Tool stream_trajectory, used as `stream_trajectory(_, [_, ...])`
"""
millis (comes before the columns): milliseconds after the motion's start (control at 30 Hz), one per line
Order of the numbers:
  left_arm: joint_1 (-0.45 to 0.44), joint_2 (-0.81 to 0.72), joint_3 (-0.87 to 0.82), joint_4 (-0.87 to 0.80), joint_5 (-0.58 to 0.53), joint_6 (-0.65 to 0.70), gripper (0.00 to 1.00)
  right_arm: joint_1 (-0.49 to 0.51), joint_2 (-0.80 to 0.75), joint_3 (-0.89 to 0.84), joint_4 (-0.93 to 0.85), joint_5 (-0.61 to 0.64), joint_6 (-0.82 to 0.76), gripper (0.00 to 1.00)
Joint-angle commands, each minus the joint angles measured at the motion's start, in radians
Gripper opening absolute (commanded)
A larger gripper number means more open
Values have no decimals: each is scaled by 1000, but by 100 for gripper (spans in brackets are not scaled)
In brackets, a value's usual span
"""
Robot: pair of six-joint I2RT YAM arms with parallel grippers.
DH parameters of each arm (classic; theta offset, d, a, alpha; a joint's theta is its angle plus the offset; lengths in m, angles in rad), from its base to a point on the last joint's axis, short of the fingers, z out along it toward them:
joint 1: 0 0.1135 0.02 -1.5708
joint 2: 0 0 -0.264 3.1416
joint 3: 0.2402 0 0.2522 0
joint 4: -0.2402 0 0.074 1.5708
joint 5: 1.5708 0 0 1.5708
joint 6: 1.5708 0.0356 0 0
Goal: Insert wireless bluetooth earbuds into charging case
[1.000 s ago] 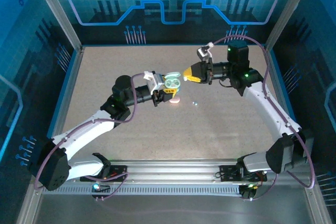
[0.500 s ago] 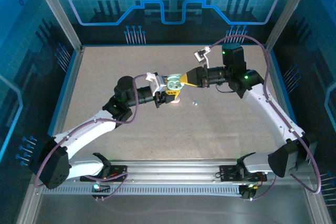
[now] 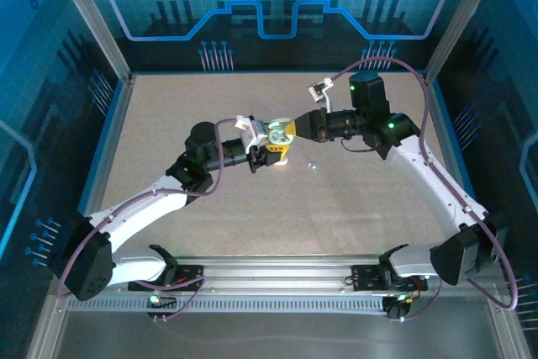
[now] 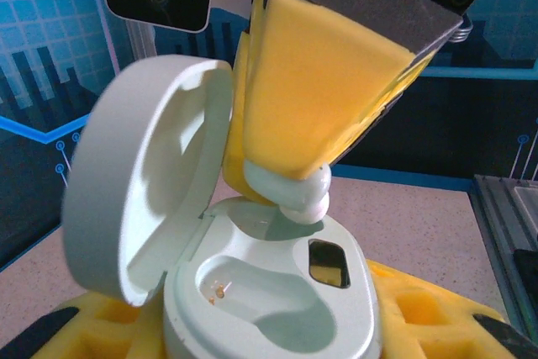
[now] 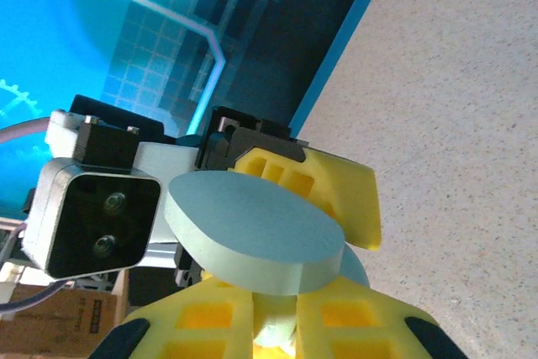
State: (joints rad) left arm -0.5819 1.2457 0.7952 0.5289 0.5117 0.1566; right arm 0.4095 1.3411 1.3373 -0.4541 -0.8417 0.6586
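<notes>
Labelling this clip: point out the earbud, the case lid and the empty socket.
earbud [image 4: 292, 194], left wrist view, its rounded tip.
case lid [image 4: 139, 182], left wrist view, hollow inner face.
empty socket [image 4: 261, 300], left wrist view, its floor.

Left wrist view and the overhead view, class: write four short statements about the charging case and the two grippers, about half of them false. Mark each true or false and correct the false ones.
1. The hinged lid of the pale green oval charging case stands open. True.
2. The charging case lies flat on the speckled beige table. False: the left gripper holds it between its yellow fingers.
3. The right gripper pinches a small glossy white earbud over the case. True.
4. The wide well nearest the lid holds an earbud. False: that well is empty.
</notes>
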Motion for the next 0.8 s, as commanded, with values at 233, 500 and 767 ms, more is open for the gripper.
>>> stream_trajectory(233, [-16,14,23,73,36,-30,27,89,-49,37,-55,259,-115,18])
stream_trajectory(500, [-16,20,17,112,36,-66,27,118,-45,78,-150,351,-197,23])
stream_trajectory(767, [-18,23,15,117,34,-73,27,133,-47,107,-200,404,-232,28])
